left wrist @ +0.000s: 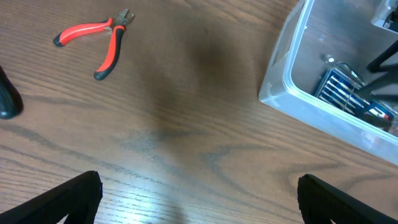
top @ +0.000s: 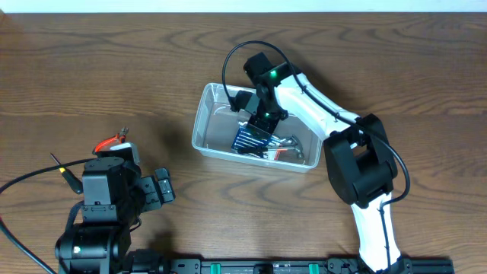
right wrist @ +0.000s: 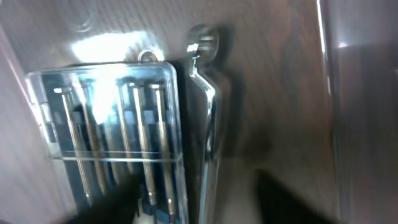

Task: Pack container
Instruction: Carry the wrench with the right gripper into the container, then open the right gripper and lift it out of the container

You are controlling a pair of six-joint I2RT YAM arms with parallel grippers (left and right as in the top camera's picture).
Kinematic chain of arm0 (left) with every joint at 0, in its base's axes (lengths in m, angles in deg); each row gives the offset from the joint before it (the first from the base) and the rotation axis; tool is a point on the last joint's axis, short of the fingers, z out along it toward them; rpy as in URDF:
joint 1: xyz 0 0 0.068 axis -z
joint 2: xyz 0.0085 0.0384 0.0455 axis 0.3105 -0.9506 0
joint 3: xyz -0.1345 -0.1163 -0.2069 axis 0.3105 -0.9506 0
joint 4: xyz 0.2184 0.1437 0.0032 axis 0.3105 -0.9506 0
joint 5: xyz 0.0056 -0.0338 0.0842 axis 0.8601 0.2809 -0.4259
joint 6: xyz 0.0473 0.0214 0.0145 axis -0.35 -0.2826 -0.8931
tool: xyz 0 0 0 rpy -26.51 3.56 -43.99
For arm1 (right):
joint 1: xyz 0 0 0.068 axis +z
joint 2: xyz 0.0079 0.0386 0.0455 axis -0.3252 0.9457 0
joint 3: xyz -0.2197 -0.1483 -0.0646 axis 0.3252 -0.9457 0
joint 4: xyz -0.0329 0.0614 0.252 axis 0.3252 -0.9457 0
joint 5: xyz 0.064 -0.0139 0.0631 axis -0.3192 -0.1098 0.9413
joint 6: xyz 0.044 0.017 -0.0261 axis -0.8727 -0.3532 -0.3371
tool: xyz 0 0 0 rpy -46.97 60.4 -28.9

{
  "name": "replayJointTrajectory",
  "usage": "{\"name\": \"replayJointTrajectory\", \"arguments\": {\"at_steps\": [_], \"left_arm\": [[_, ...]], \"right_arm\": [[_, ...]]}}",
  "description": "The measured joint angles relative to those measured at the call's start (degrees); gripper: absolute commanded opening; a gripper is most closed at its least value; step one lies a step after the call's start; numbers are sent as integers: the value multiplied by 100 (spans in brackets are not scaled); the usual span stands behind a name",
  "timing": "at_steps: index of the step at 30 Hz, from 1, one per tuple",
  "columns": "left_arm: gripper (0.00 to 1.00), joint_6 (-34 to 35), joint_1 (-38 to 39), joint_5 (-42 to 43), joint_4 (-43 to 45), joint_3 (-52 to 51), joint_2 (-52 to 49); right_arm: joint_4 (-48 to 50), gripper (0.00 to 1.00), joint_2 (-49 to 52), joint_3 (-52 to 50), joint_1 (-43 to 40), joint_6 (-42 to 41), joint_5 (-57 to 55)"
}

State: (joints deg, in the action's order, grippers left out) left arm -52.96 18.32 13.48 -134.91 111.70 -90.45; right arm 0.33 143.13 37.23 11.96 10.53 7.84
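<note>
Container (top: 199, 128) sits right of centre on my wooden table (top: 91, 68), well apart from the left arm. At far left, the left gripper (left wrist: 199, 186) hangs over the wood with its fingers spread wide and nothing between them. Red-handled pliers (left wrist: 102, 37) lie on the table near it. Inside the bin I see a blue screwdriver case (right wrist: 115, 143) with a chrome tool (right wrist: 208, 124) just beside it. The right gripper (top: 260, 124) hovers over the case, its blurred fingers apart.
</note>
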Motion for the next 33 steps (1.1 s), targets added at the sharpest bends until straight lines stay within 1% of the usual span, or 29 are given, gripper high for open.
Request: {"name": "replayJointTrajectory", "arguments": {"at_steps": [4, 12, 14, 19, 22, 24, 26, 28, 29, 30, 31, 32, 33], "left_arm": [[98, 0, 0, 0, 55, 0, 0], [98, 0, 0, 0, 153, 0, 0], [98, 0, 0, 0, 271, 0, 0], [98, 0, 0, 0, 586, 0, 0], [98, 0, 0, 0, 632, 0, 0], [98, 0, 0, 0, 634, 0, 0], [98, 0, 0, 0, 632, 0, 0], [98, 0, 0, 0, 632, 0, 0], [98, 0, 0, 0, 634, 0, 0], [99, 0, 0, 0, 634, 0, -2], [98, 0, 0, 0, 632, 0, -4], [98, 0, 0, 0, 634, 0, -7], [98, 0, 0, 0, 632, 0, -15]], "right_arm": [[4, 99, 0, 0, -87, 57, -37], [-107, 97, -15, 0, -437, 87, -164], [-146, 99, -72, 13, -483, 153, -184], [-378, 99, -570, 341, -481, 459, -240], [-643, 99, -1051, 614, -442, 588, -256], [-848, 95, -1296, 708, -404, 610, -258], [-953, 97, -1462, 728, -380, 468, -282], [-933, 99, -1486, 728, -376, 0, -450], [-942, 99, -1480, 728, -387, -422, -658], [-970, 97, -1471, 723, -404, -778, -844], [-1080, 93, -1469, 723, -439, -1294, -1060], [-1250, 85, -1471, 721, -487, -1788, -1239], [-1392, 68, -1473, 721, -540, -2175, -1366]]}}
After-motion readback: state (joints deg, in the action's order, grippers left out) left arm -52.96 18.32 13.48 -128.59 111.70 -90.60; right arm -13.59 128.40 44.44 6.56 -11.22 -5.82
